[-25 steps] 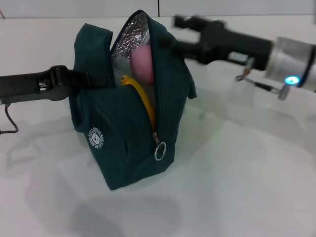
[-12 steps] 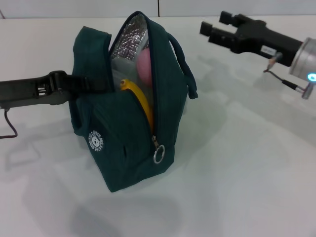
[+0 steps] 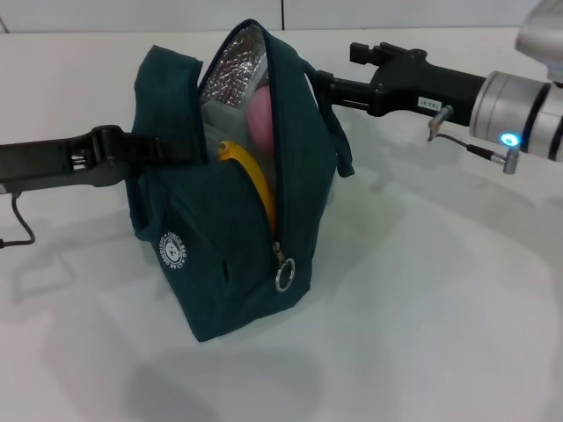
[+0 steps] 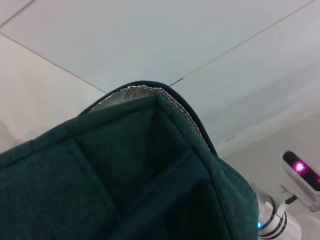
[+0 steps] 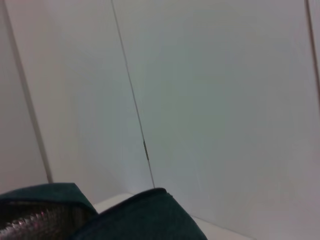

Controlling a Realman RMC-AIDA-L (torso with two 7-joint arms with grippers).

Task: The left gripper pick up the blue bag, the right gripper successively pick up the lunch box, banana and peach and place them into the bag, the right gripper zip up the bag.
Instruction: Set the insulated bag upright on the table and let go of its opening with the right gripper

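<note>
Swinging back in from half a second ago, the right hand now reaches the blue bag at its 2 o'clock; its fingers are parted. At 9 o'clock the left hand grips the bag's side. Peach and banana show inside the unzipped bag on the white counter.
</note>
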